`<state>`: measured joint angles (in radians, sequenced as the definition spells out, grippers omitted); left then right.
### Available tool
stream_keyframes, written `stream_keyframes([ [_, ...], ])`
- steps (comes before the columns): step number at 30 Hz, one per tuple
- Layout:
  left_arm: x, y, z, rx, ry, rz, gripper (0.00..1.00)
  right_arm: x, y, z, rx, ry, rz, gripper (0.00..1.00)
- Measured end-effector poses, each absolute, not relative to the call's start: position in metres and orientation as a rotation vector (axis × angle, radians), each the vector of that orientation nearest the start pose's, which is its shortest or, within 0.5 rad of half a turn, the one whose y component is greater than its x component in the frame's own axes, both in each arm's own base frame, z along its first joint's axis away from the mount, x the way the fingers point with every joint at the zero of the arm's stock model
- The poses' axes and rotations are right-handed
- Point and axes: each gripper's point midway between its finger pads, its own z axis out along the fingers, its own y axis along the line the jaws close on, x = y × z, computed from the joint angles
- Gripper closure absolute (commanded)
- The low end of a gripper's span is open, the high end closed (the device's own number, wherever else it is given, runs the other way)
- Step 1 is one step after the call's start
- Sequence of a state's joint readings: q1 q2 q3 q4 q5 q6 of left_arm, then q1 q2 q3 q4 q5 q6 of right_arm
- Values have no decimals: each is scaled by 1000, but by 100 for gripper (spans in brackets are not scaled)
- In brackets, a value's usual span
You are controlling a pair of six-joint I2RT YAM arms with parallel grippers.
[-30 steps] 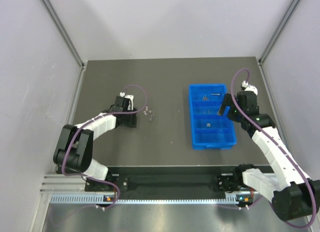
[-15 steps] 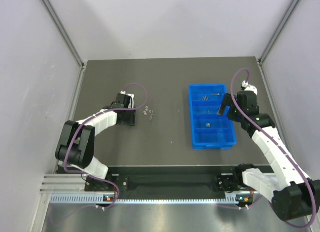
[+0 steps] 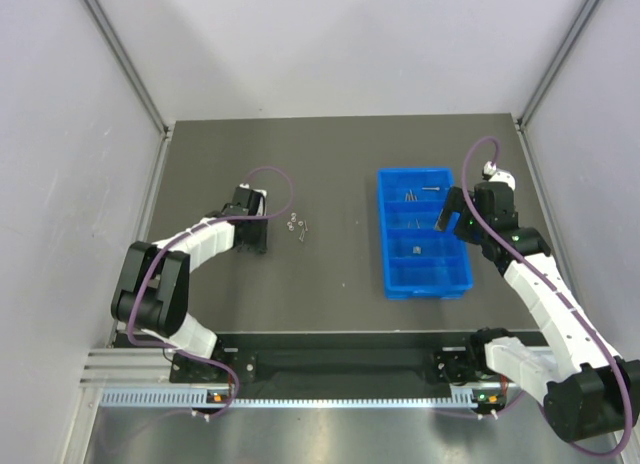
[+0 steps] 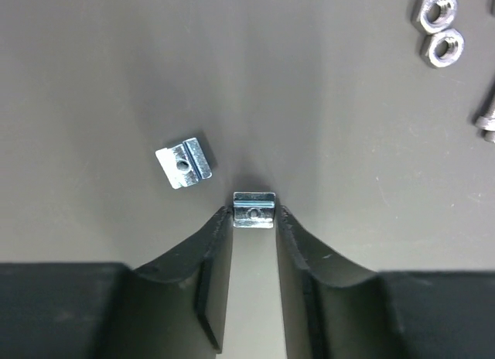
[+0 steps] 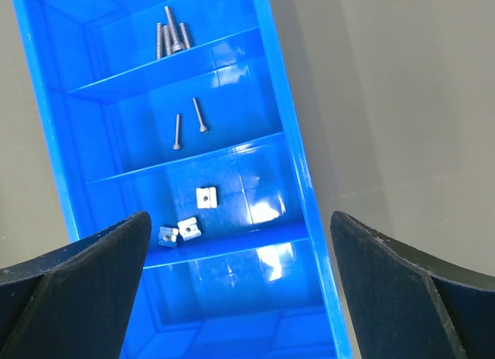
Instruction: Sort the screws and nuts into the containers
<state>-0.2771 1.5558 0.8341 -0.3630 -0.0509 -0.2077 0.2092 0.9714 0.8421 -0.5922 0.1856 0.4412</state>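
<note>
**Step in hand:** pick-up of a nut by the left arm.

**Left gripper** [image 4: 254, 220]: the fingers stand narrow, with their tips against both sides of a square nut [image 4: 254, 209]. The nut lies flat on the table [image 4: 93, 65], not yet lifted. The hold is only at the very tips, and I cannot tell how firm it is.

**Loose pieces nearby:**
- A second square nut [image 4: 184, 162] lies just beside the left finger, apart from it.
- Two hex nuts [image 4: 441, 28] touch each other further ahead to the right.
- A screw [image 4: 487, 111] is cut off by the frame edge next to them.

**Right gripper** [image 5: 240, 243]: the fingers are spread fully and hold nothing. It hangs above the tray [image 5: 66, 135].

**Tray contents, from the right wrist view:**
- Long screws [image 5: 172, 35] lie in a far compartment.
- Two thin screws [image 5: 189, 121] lie in the next one.
- Three square nuts [image 5: 205, 196] lie in the one after that.
- The nearer compartment is partly hidden by the fingers.

**Judgement:** sorting is well along, and roughly nine pieces remain on the table.

**Next move:** a straight, slow lift is called for, since so shallow a pinch could let the nut slip or twist out. The nut then needs carrying well across to the tray, into the compartment with the matching square nuts. The neighbouring nut should not be brushed on the way up.
</note>
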Motion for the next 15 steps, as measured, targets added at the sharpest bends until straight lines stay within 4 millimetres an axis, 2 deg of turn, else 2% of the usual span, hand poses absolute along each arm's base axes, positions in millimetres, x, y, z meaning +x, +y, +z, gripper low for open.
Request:
stream_keyframes([
  [1,308,-87,21,71,2655,-87,74,281,44,166,359,2252,128,0],
  [5,310,-86,21,61,2653,-70,81,281,44,166,359,2252,128,0],
  [10,310,-92,21,53,2646,-67,83,281,45,166,357,2253,132,0],
  [13,305,-110,23,78,2638,-82,83,281,45,166,357,2254,134,0],
  [15,300,-133,31,136,2616,-107,83,281,46,166,356,2254,136,0],
])
